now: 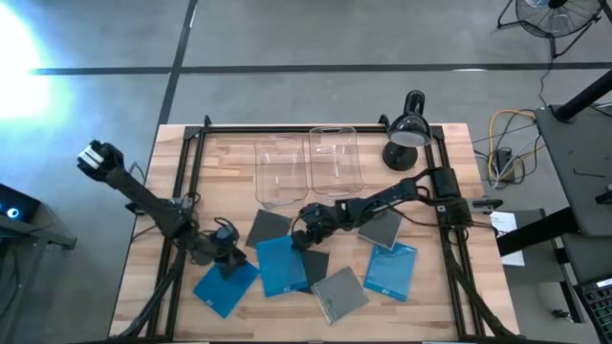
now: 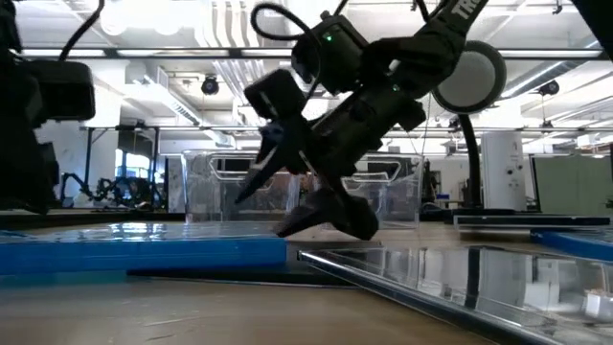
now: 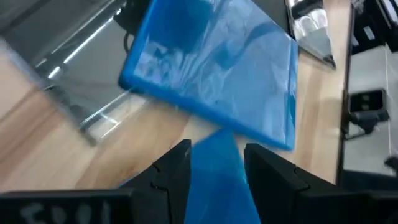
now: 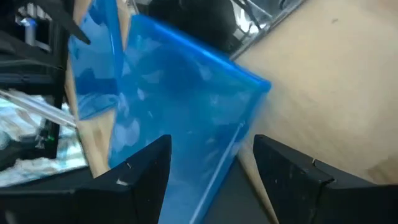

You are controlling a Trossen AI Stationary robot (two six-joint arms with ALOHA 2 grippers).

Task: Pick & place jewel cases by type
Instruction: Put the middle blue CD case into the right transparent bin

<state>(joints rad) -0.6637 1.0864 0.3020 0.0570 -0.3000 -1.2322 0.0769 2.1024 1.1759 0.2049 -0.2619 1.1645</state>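
grey case foremost, clear bins behind

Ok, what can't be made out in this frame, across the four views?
- High view: the right gripper covers part of the middle blue case, so contact is unclear.
- High view: the left gripper hides an edge of the left blue case; grip unclear.
- Low view: the clear bins are partly blocked by the right arm.
- Both wrist views: cases are cut off by the edges.
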